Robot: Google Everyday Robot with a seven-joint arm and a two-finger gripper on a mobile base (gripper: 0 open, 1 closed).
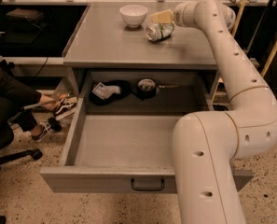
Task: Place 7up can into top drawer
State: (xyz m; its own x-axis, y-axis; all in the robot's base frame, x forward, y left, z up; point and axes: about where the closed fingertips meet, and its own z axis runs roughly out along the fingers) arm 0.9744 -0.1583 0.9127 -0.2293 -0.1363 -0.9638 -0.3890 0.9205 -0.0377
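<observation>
Sneakers (62, 106) and a dark trouser leg (12, 94) of a seated person show on the floor off the bench's left edge. From my station, the grey bench (114, 48) fills the middle of the view. Under its near edge the top drawer (91, 181) stands pulled fully out, its black bar handle (148, 185) facing me. At the drawer's back wall lie a black pouch with a white tag (107, 91) and, just beside it, a round black object (147, 86). The front part of the drawer floor is bare. On the bench top a white bowl (134, 15) sits upright near the middle of the far edge. Just right of it the 7up can (159, 31) lies on its side, dented, toward the far right corner. The pincer (162, 17) hovers right over the can's far side. It is spread wide, but I cannot tell whether it is touching the can. The cream arm (240, 78) runs from there along the right edge down to the near right corner.
</observation>
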